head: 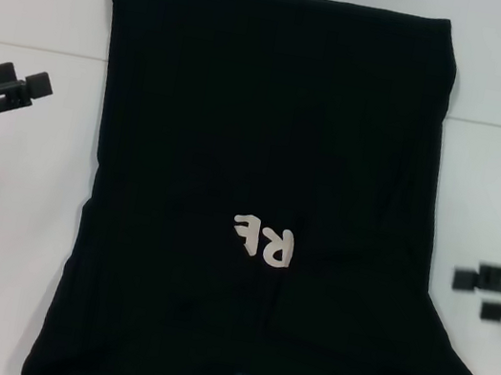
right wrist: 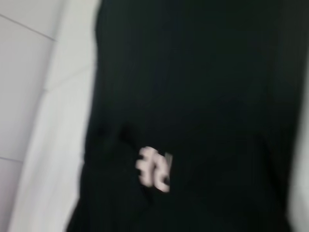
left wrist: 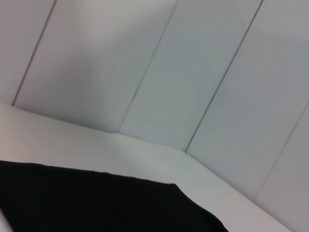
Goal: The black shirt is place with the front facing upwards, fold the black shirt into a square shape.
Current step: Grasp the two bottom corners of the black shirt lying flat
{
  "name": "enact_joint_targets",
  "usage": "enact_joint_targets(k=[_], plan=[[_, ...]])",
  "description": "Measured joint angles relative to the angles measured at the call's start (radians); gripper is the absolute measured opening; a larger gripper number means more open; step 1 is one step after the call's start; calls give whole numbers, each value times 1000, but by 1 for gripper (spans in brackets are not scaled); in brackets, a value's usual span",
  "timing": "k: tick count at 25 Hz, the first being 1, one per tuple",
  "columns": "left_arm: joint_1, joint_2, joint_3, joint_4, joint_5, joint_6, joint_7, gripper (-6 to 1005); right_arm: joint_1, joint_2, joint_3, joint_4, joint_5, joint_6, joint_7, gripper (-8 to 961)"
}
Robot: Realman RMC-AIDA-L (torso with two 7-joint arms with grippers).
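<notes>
White tabletop [head: 14,204] carried the black shirt [head: 266,152], sides folded inward, in the head view; left gripper [head: 17,88] and right gripper [head: 489,293] were parted, empty, beside it. Right wrist view was mostly filled by cloth.

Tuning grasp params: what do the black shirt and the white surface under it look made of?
The black short-sleeved cloth shirt looks like soft matte knit, probably cotton: it lies limp, with folded-over sides and no shine. Its white printed letters look flat, likely ink or transfer. The white table looks smooth, hard and slightly glossy, maybe laminate; hard to say.
</notes>
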Motion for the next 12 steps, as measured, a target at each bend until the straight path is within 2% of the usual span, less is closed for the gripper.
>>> enact_joint_targets(k=[3,12], plan=[[-16,0,1,0,16,-2,-10,860,-18,-2,1,6,-61,-15,14,899],[-36,1,1,1,25,2,-12,860,-30,30,-3,8,-169,-9,9,852]])
